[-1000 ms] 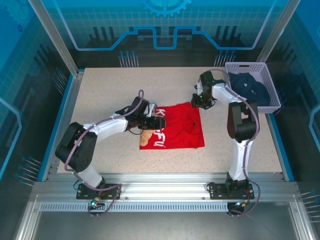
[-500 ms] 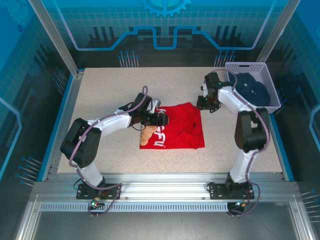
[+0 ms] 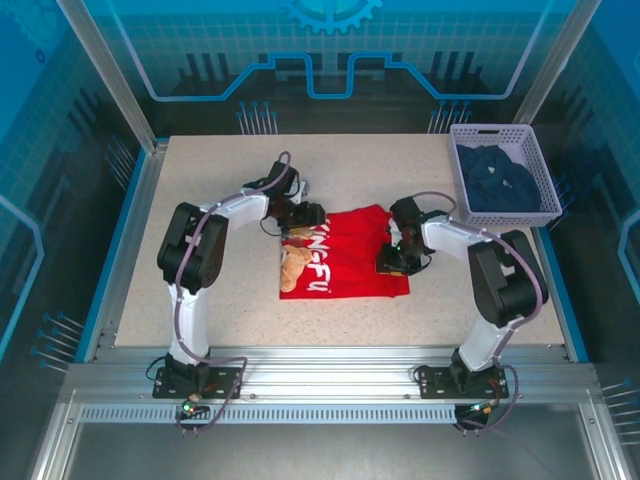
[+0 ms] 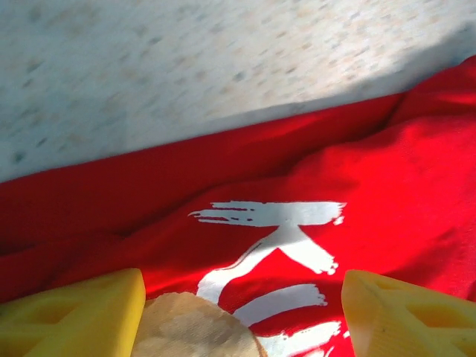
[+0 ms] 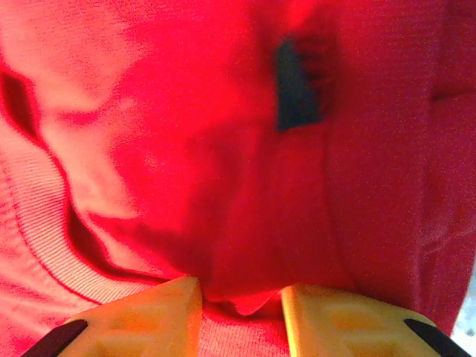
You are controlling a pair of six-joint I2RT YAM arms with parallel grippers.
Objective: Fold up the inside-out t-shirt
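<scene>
My right pincer [image 5: 242,297] pinches a fold of the bright red cloth t-shirt [image 3: 345,262]; my left pincer [image 4: 242,312], spread, straddles its white lettering [image 4: 279,249], readable from above

Bright, even overhead light; both wrist views soft (close-range blur).

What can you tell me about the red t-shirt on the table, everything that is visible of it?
The red t-shirt is soft bright red cloth, lying roughly flat but wrinkled near the middle of the table. Its left part shows white lettering and a tan bear print; the right part is plain red, with a ribbed collar and a small dark label. The left gripper hangs open over its far left edge. The right gripper has a fold of the cloth between its fingers on the right side.
</scene>
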